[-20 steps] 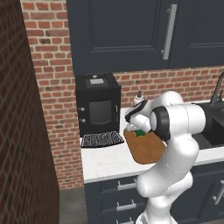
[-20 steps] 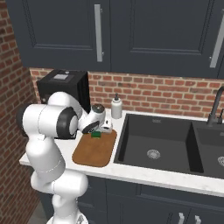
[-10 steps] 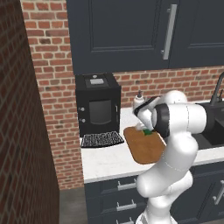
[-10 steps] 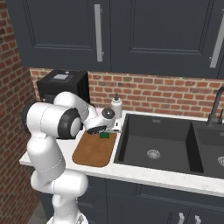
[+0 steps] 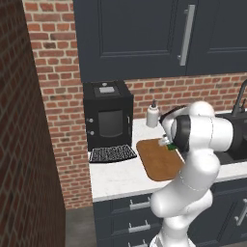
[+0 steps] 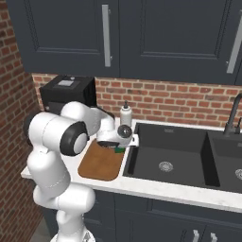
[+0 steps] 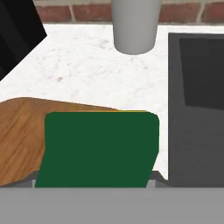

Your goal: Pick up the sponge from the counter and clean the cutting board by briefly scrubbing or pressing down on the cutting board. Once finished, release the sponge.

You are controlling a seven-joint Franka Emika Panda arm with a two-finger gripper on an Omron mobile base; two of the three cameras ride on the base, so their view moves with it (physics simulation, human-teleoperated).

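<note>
— Between your fingers, what have you got?

— Between them my hand pinches the sponge, green face toward my camera, over the back right corner of the cutting board, near the sink's edge. Whether it presses on the wood, I cannot tell.

— And around it?

— Beyond the board's rim lies the white tabletop, with a pale soap bottle by the brick wall. Right of the board drops the dark sink. Left of it sit a black ribbed mat and a black coffee machine.
</note>
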